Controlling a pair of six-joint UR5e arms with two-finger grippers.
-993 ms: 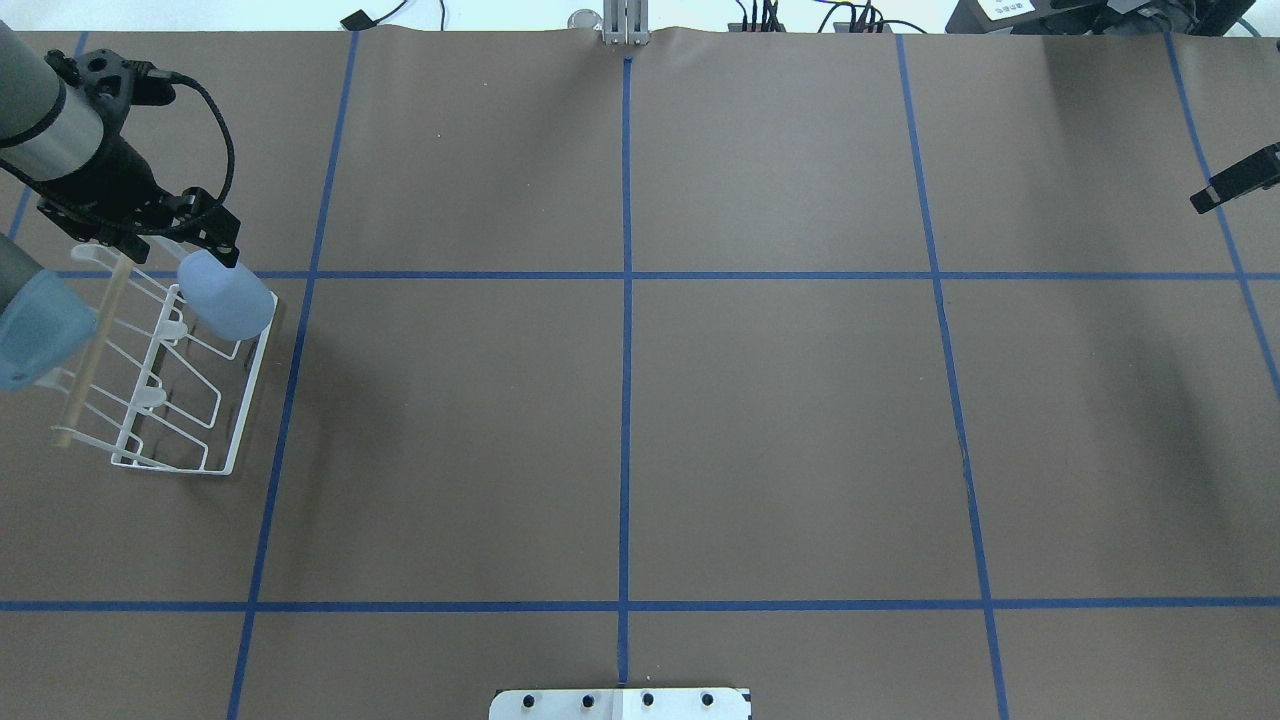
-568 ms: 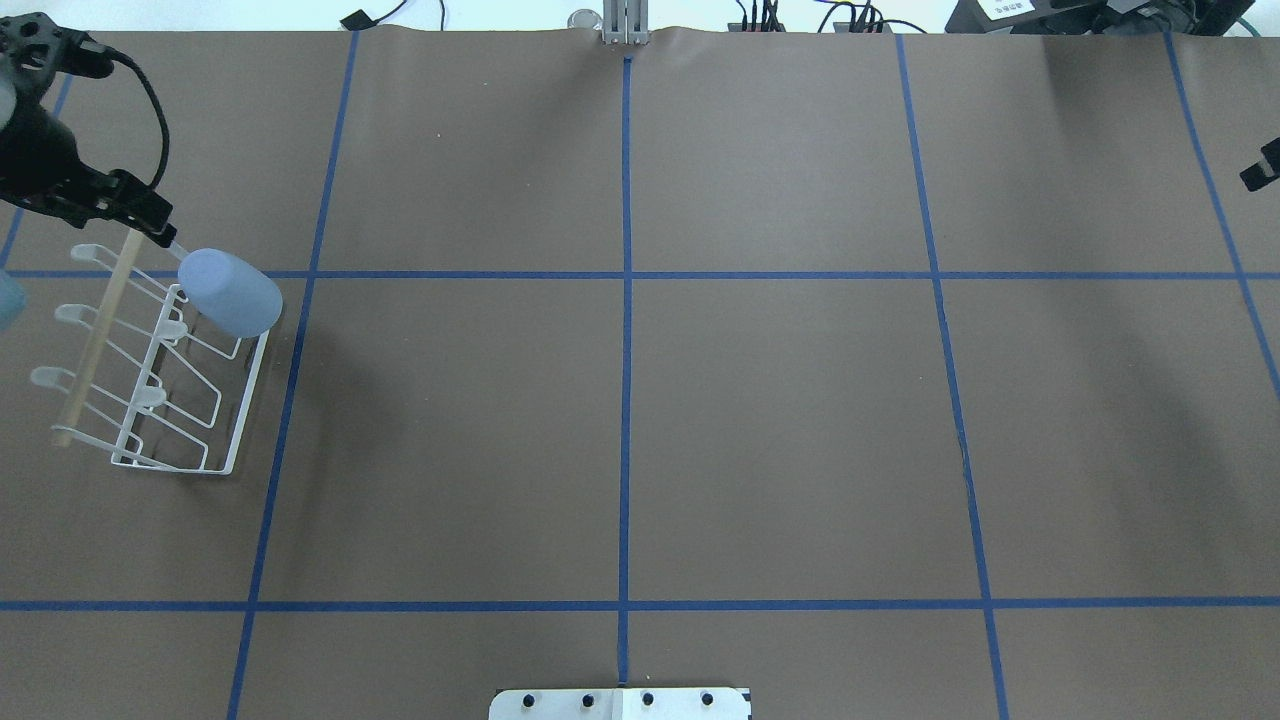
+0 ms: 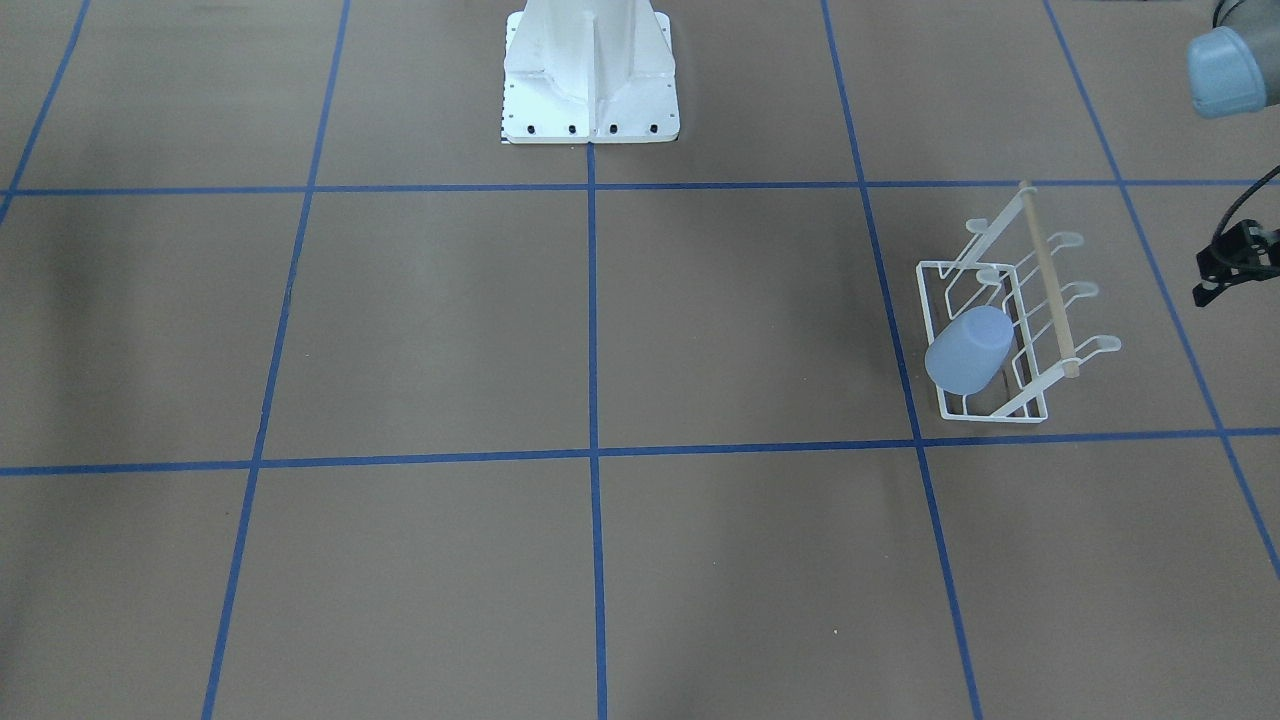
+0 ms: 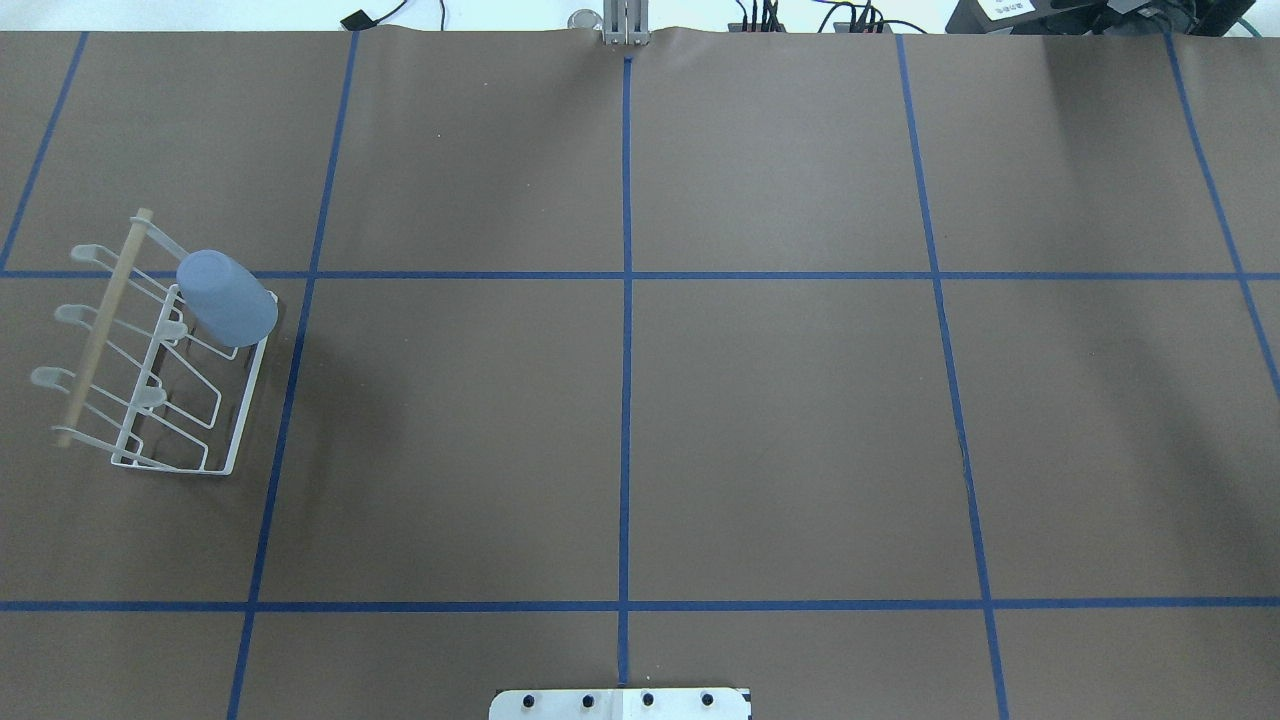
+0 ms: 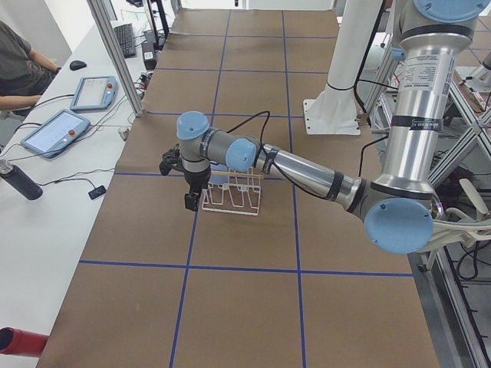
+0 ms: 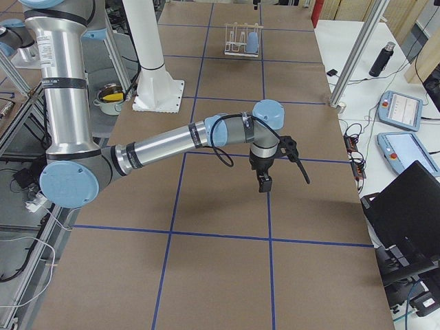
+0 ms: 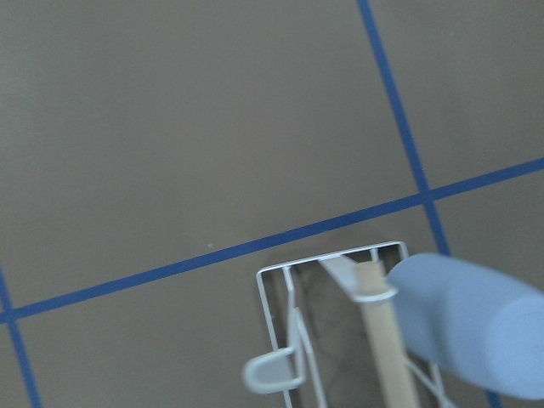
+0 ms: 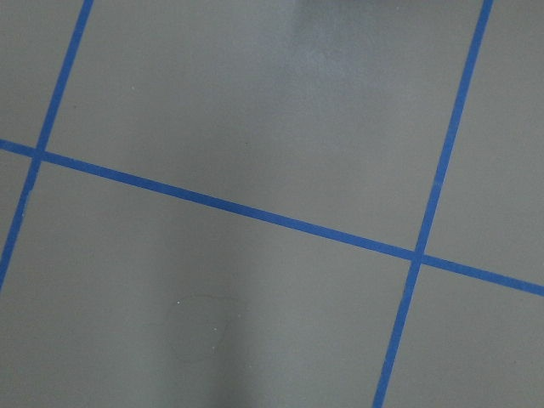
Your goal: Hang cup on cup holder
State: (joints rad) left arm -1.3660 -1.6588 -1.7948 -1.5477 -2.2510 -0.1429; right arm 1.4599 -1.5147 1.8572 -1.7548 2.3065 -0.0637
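The cup (image 4: 228, 298) is sitting upside down on the cup holder (image 4: 150, 397). It is at the rack's end farthest from the robot, on the row facing the table's middle. It is leaning outward, with its closed bottom pointing up toward the wooden rod (image 4: 101, 330) and its mouth angling down toward a corner of the base frame. The cup itself is hiding whatever is under it, so it seems to be hanging on a prong, though the contact is not showing. Five rounded prong tips are showing along the rest of the rack. The cup holder is standing upright on the table (image 4: 620, 420), near the robot's left end, and is just inside the lines of blue tape (image 4: 450, 275).

The left gripper (image 5: 192, 202) is hanging fingers-down just beside the rack's far end, apart from the cup. In the front-facing view only a black piece of it is showing at the edge. I cannot tell how wide its fingers are standing, but nothing is between them. Its wrist camera is looking down on the rod's end and the cup's side.

The right gripper (image 6: 264, 184) is hanging fingers-down over the table, well apart from the rack. Only the side view is showing it, so I cannot tell how open it is, but it has hold of nothing.
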